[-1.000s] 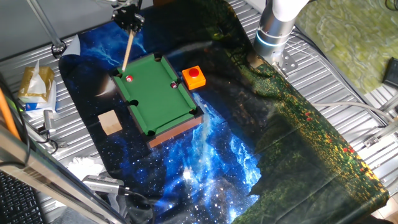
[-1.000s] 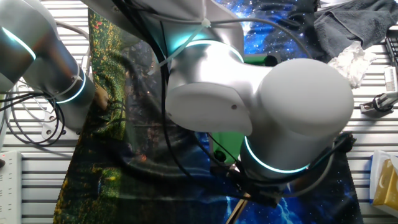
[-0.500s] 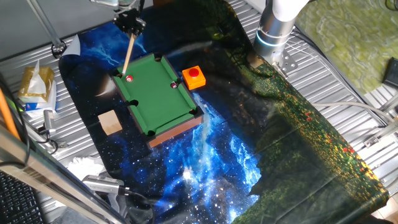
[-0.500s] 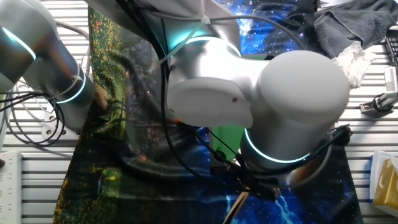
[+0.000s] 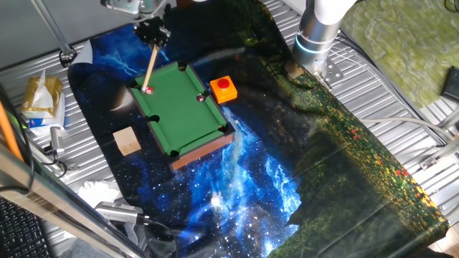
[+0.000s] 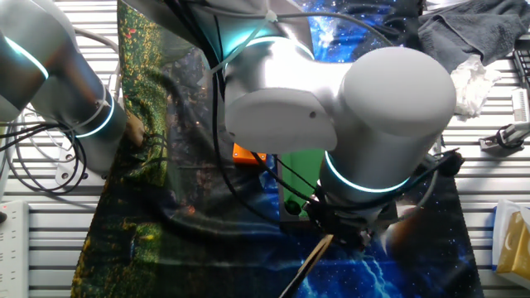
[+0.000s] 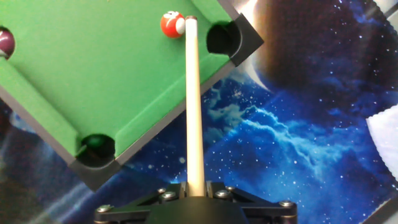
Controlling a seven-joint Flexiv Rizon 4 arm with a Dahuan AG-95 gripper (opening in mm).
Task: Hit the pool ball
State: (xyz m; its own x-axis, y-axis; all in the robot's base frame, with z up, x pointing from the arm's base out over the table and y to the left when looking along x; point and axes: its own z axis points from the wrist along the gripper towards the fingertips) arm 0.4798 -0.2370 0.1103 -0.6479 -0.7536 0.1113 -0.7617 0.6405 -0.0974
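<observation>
The pool ball [image 7: 170,24] is tiny, glossy red with a whitish spot. It lies on the miniature green table [image 7: 93,74] close to a corner pocket [image 7: 222,38]. My gripper [image 7: 194,190] is shut on a pale wooden cue stick [image 7: 193,106], whose tip sits right against the ball's right side. In one fixed view the gripper [image 5: 152,32] hangs above the table's far left corner, and the cue stick [image 5: 149,66] slants down to the pool ball [image 5: 149,90]. In the other fixed view the arm hides the ball; only the cue stick [image 6: 310,261] shows.
A darker maroon ball [image 5: 200,98] lies near the table's right rail. An orange-based red button [image 5: 224,88] stands just right of the table [image 5: 183,118]. A wooden block [image 5: 127,140] sits to its left. Bags and clutter [image 5: 41,100] line the left edge.
My gripper has slid down along the cue's line toward the table, bringing the cue tip up to the red ball. The ball has not visibly moved.
</observation>
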